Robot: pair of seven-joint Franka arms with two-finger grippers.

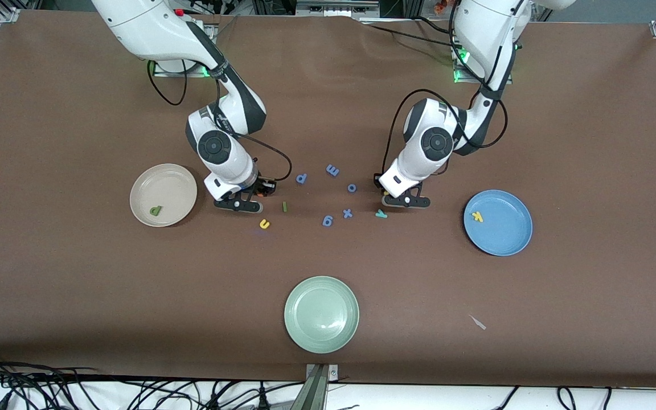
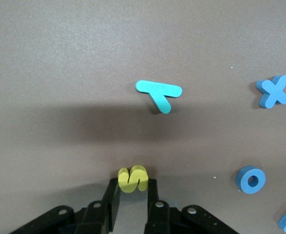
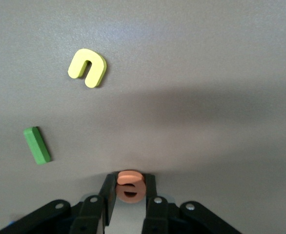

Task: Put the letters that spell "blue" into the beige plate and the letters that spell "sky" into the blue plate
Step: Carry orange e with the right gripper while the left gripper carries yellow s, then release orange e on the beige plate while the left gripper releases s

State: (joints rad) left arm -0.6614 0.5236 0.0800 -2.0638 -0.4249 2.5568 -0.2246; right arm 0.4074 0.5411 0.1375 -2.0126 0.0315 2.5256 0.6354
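My left gripper (image 1: 405,200) (image 2: 132,185) is down at the table, shut on the yellow s (image 2: 132,178). The teal y (image 1: 381,214) (image 2: 158,93) lies just beside it, nearer the front camera. My right gripper (image 1: 241,202) (image 3: 131,184) is also low, beside the beige plate (image 1: 175,177), with both fingers pressed on the orange e (image 3: 131,186). The yellow u (image 1: 264,224) (image 3: 87,68) and the dark-green l (image 1: 284,206) (image 3: 36,145) lie loose close by. The green b (image 1: 155,211) is in the beige plate. The yellow k (image 1: 477,216) is in the blue plate (image 1: 504,239).
Several blue letters lie between the two grippers, among them an x (image 1: 347,213) (image 2: 273,91) and an o (image 1: 352,187) (image 2: 251,180). A pale green plate (image 1: 321,314) sits near the table's front edge. A small scrap (image 1: 478,322) lies toward the left arm's end.
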